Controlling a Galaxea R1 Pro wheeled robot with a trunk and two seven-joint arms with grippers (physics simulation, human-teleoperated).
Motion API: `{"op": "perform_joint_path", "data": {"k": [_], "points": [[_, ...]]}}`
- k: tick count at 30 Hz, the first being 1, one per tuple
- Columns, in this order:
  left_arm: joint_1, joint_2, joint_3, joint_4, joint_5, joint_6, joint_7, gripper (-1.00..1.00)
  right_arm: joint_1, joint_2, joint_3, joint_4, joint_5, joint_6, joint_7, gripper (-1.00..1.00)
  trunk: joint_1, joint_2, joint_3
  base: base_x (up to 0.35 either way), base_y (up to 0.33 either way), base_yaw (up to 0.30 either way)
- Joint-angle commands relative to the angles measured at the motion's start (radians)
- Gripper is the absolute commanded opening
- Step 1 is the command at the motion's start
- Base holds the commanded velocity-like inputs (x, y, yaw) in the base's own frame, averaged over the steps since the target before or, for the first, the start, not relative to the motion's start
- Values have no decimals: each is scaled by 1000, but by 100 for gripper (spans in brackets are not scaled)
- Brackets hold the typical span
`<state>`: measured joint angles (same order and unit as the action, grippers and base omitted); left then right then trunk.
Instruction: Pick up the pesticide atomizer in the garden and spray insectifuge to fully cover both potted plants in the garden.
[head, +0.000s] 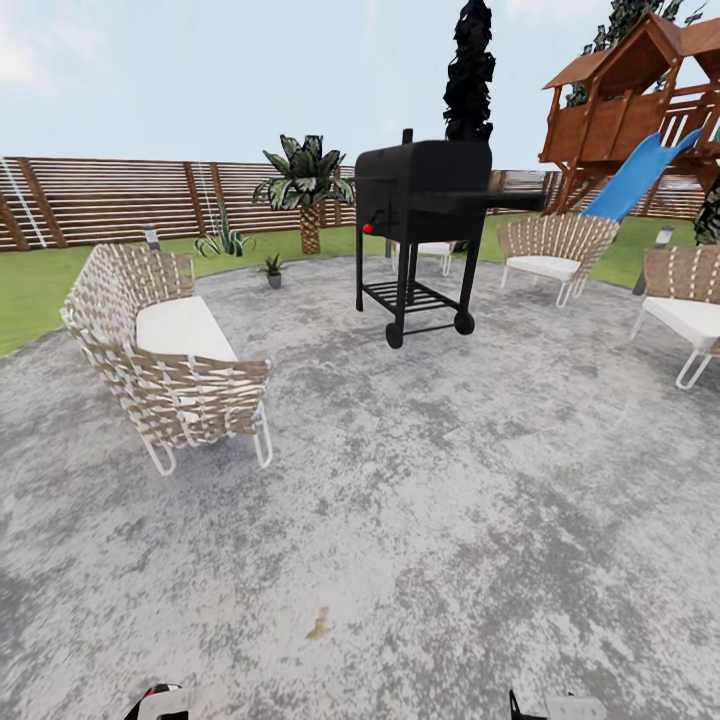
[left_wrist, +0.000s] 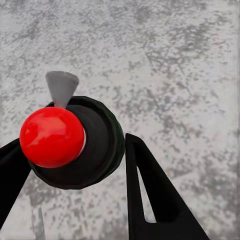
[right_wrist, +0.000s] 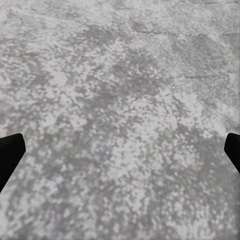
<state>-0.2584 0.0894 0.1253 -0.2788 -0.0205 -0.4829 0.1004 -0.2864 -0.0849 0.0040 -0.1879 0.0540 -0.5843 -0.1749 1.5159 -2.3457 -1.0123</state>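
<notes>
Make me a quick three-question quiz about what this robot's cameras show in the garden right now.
1. True or false: the left gripper grips the pesticide atomizer.
2. What stands nearest the potted plant? A) slide B) palm C) grill
3. Fill in: the right gripper hangs ____ over bare patio.

Key: 1 true; 2 B, the palm; 3 open.

Open patio paving (head: 420, 500) lies ahead; a wicker loveseat (head: 170, 360) blocks the left, a black grill (head: 420, 230) stands mid-way, apparently beside the small potted plant (head: 273, 268).
</notes>
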Motion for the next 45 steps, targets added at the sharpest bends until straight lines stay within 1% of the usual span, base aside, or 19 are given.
{"op": "perform_joint_path", "data": {"k": [1, 13, 21, 45], "points": [[0, 0, 1, 1, -3, -3, 4, -100, 0, 0, 1, 1, 6, -2, -6, 100, -4, 7, 2, 0, 0, 0], [0, 0, 1, 1, -3, -3, 3, -100, 0, 1, 1, 1, 6, -2, -6, 100, -50, 91, 40, 0, 0, 4], [0, -1, 0, 0, -2, -2, 2, -100, 0, 0, 1, 0, 6, -2, -6, 100, -50, 91, 40, 53, -1, 165], [0, -2, 1, 0, -1, -2, 2, -100, 0, -1, 2, 1, 7, -2, -7, 100, -50, 91, 40, 285, -188, 6]]}}
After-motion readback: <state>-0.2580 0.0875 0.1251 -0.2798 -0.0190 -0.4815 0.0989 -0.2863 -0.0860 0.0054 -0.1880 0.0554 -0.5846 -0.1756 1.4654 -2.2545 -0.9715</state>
